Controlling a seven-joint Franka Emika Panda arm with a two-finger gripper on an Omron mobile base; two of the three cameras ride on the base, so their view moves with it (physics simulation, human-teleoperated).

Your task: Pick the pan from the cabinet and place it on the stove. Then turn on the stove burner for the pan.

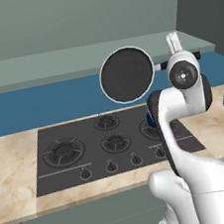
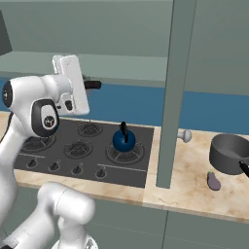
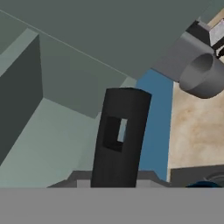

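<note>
The round black pan (image 1: 126, 74) with its pale rim hangs in the air above the back of the stove (image 1: 89, 152), tilted on edge with its flat side toward me. Its black handle (image 3: 120, 135) runs right into my gripper (image 2: 83, 85), which is shut on it. The cabinet (image 1: 52, 62) stands open behind the pan, its shelf bare. Below and to the left lies the large left stove burner (image 1: 64, 151), with nothing on it. A row of small knobs (image 1: 111, 166) lines the stove's front edge.
A blue kettle (image 2: 124, 139) sits on the right burner. The open cabinet door (image 2: 177, 92) hangs edge-on over the counter right of the stove. Farther right are a dark-grey pot (image 2: 229, 153) and a small eggplant (image 2: 213, 181).
</note>
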